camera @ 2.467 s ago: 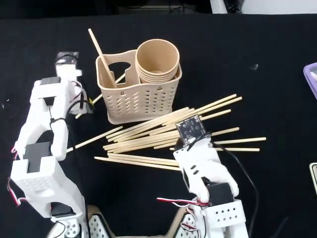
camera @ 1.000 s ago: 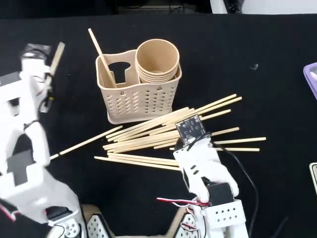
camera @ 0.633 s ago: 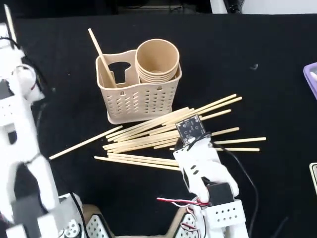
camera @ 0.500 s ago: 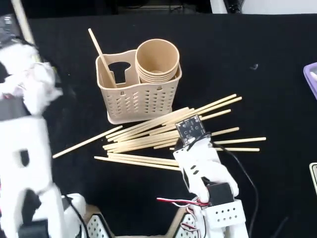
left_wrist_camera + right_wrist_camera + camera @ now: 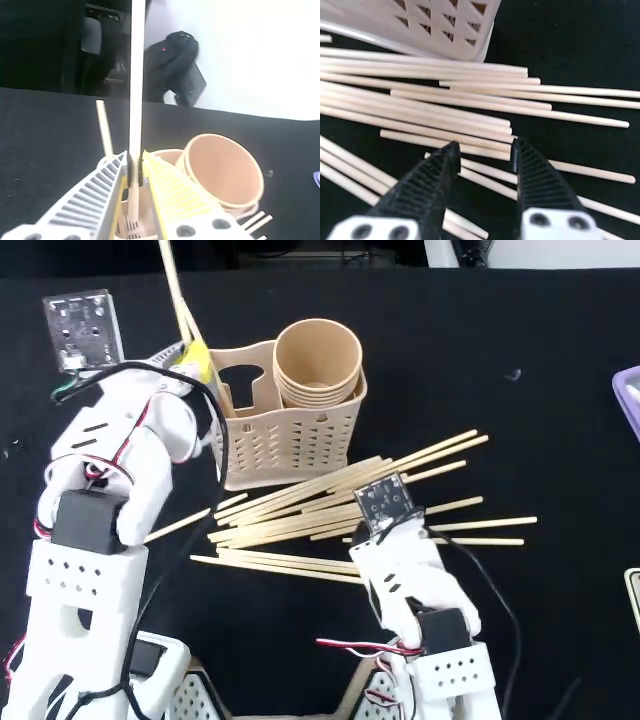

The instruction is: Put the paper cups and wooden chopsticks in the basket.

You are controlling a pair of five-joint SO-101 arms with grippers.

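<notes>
Left gripper (image 5: 134, 161) is closed on a single held chopstick (image 5: 136, 75), clamped near its lower end and kept close to upright, with the long part sticking up past the fingers. In the high view the left gripper (image 5: 195, 355) is positioned at the basket's (image 5: 290, 445) outer corner, on the side away from the cups, and the held chopstick (image 5: 172, 280) runs up past the top of the frame. Its short lower end is seen over the basket compartment beside the cups. Whether it is inside the rim cannot be told. A second chopstick (image 5: 103, 127) is seen standing just beside the gripper, leaning at the basket (image 5: 167, 154). A nested stack of paper cups (image 5: 318, 360) is seated in the other compartment, mouth up, also visible from the left wrist (image 5: 222, 172). Right gripper (image 5: 482, 147) is open, nothing between its jaws, and is held low over the loose chopsticks (image 5: 445, 95), with the basket wall (image 5: 420, 20) just beyond them. The loose chopsticks (image 5: 330, 505) are spread in a rough fan on the black table (image 5: 520, 340) in front of the basket, mostly lying side by side, a few crossing. One stray chopstick (image 5: 180, 523) is lying apart from the pile, partly covered by the left arm.
</notes>
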